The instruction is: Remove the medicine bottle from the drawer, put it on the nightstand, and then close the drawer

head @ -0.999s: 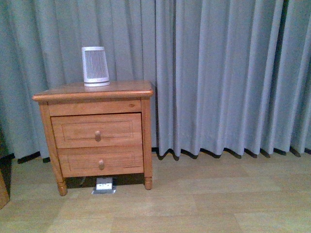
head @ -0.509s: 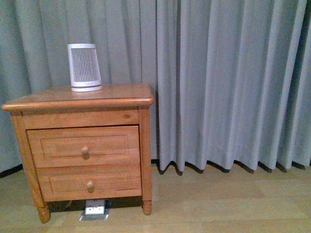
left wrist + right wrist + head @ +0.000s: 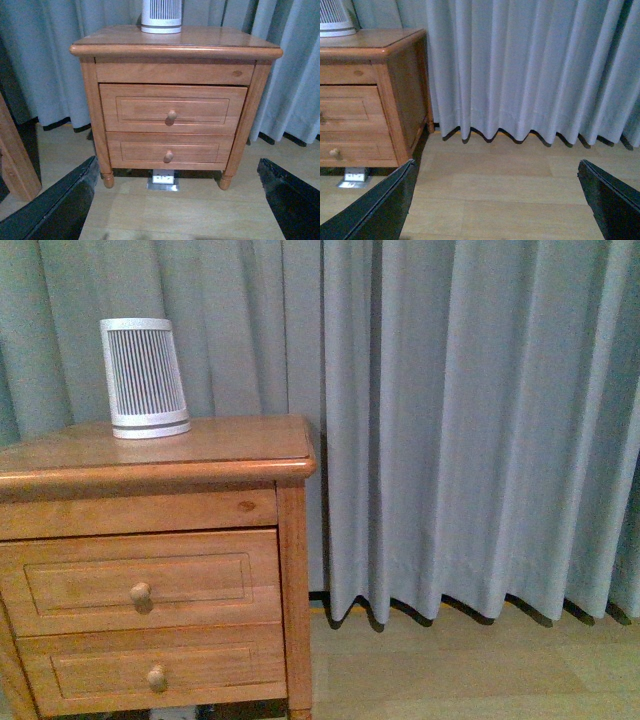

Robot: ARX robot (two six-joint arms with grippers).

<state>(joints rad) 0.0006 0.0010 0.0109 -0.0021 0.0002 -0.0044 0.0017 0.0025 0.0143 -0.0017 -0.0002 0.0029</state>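
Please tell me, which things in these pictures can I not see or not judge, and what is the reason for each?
- Medicine bottle: it shows in no view. The closed front of the drawer hides the inside.
- Nightstand: in the front view, the picture's edges cut off its left side and feet.
- White ribbed appliance: in the left wrist view, the picture's edge cuts off its upper part.

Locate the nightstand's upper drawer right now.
In the front view the upper drawer sits at lower left, beneath the top of the nightstand and directly above the lower drawer, its round knob facing the camera.
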